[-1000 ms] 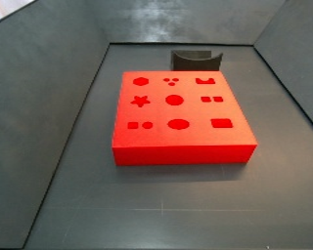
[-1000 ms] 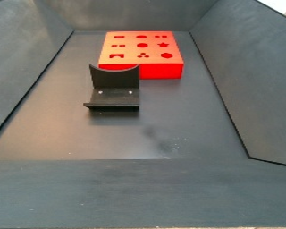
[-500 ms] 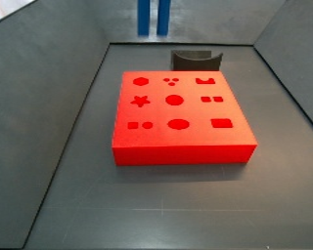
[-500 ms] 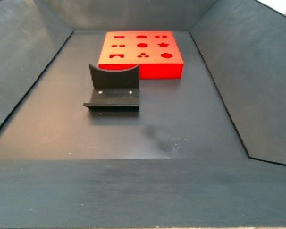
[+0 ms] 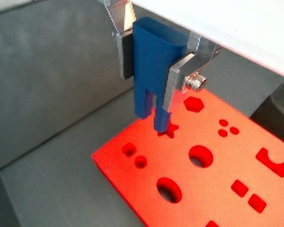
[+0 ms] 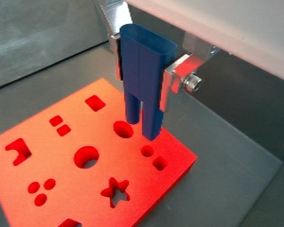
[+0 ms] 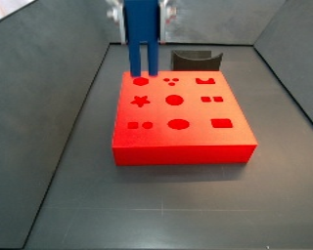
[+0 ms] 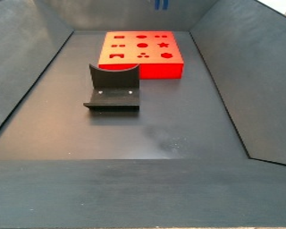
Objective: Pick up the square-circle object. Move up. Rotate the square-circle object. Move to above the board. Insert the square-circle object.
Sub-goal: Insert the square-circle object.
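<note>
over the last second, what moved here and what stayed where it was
The small blue two-pronged peg, held prongs-down between the silver fingers of the tool, has come down into a side view: absent a second ago, only its lower end at the top edge half a second ago, now hanging over the far left of the large flat red board. The board and the dark grey curved holder stayed put.

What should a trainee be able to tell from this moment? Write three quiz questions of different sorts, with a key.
1. True or false: the end effector, up over the board, is shut on the square-circle object.
2. The object's prongs point: A) up, B) down toward the board, C) sideways.
3. Fill in: the dark thing standing on the floor apart from the board is the ____.

Key: 1 true; 2 B; 3 fixture.
</note>
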Controlling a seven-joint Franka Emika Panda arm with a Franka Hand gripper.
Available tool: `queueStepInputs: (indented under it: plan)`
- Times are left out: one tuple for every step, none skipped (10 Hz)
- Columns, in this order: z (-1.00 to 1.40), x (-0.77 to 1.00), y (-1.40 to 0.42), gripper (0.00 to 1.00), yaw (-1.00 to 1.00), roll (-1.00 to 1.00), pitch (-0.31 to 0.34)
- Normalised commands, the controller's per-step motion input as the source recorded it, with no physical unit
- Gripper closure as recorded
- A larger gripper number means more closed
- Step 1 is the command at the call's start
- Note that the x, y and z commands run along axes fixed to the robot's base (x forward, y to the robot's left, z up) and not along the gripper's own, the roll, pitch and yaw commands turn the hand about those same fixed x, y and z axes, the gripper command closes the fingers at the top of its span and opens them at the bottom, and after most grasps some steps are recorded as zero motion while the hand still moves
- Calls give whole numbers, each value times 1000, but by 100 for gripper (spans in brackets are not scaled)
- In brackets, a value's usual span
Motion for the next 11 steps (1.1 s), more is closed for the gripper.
queueStepInputs:
  plan:
    - [-551, 0, -231, 100, 163, 317, -3]
    - [-509, 66, -223, 100, 129, 324, 47]
    - [-634, 100, -203, 100, 86, 263, 44]
    - [-666, 66, -154, 100, 71, 194, 7]
    - [-717, 60, -94, 100, 40, 111, 0]
    - [-814, 23, -60, 100, 0, 53, -60]
    - [-829, 0, -17, 100, 6, 76, -81]
    - [-346, 0, 0, 100, 0, 0, -27]
    - [-206, 0, 0, 100, 0, 0, -10]
    - [-351, 0, 0, 100, 0, 0, -107]
    - [-183, 0, 0, 100, 0, 0, -116]
